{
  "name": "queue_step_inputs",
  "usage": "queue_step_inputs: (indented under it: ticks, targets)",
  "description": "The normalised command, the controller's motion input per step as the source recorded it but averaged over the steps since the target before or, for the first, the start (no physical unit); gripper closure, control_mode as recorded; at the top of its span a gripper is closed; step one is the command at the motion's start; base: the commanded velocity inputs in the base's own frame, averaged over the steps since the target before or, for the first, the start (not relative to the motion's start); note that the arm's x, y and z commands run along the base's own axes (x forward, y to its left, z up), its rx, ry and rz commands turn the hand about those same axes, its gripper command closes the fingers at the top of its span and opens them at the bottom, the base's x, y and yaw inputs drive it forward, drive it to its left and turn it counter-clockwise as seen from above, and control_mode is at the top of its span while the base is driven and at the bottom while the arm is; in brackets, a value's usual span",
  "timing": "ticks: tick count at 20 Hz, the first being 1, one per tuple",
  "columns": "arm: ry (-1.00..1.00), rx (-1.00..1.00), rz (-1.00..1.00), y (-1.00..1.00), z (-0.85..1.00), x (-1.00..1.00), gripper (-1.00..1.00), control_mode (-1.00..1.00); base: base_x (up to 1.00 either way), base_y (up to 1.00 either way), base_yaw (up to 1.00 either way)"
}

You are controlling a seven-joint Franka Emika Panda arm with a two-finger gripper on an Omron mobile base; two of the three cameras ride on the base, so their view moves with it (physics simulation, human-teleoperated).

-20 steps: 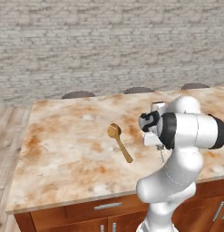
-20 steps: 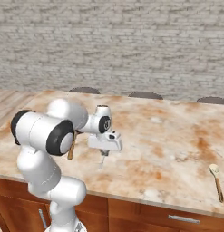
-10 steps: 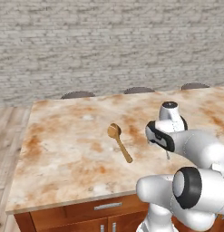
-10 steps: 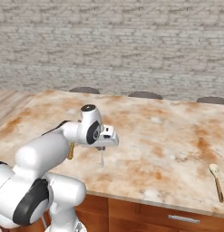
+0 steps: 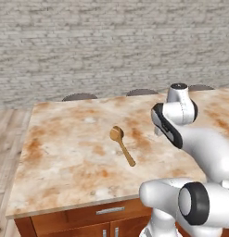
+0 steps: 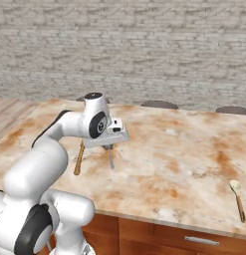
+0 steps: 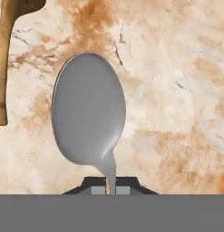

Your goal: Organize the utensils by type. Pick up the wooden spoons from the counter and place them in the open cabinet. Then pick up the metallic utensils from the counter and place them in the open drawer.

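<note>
1. The fingers are pinched nearly shut on the thin stem of a small silver teaspoon, which hangs bowl-down above the bench.
2. In the right base view the teaspoon dangles from the hand over the middle of the bench, clear of the stone as far as I can tell.
3. One wooden spoon lies flat near the middle of the bench, bowl toward the far edge; a second wooden spoon lies close to the front edge toward the right corner.
4. The step in hand looks like carrying the teaspoon off to the drawer. No open drawer or cabinet is visible, so the base probably has to turn or drive first.
5. To do it well, I would keep the pinch firm and the wrist steady: the stem is slim, smooth metal and could swivel or slip between the fingers during a wide swing.
6. Lift away upward first, since the wooden handle lies just beside the hanging bowl.
7. The teaspoon's bowl is a smooth, matt grey oval; the wooden spoons are tan with long straight handles; the bench top is beige stone with orange-brown marbling and fine dark veins.
</note>
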Motion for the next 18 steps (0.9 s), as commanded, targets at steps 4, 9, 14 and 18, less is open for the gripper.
queue_step_inputs:
  ticks: [4, 9, 14, 18]
  targets:
    - [0.00, 0.00, 0.14, 0.00, 0.52, 0.02, 1.00, -1.00, 0.00, 0.00, 0.00]
    - [0.00, 0.00, 0.08, 0.00, 0.14, 0.00, 1.00, -1.00, 0.00, 0.00, 0.00]
    - [-0.02, 0.00, 0.00, 0.01, 0.00, -0.04, 1.00, -1.00, 0.00, 0.00, 0.00]
    - [-0.17, -0.01, 0.04, 0.30, 0.03, -0.29, 1.00, -1.00, 0.00, 0.00, 0.00]
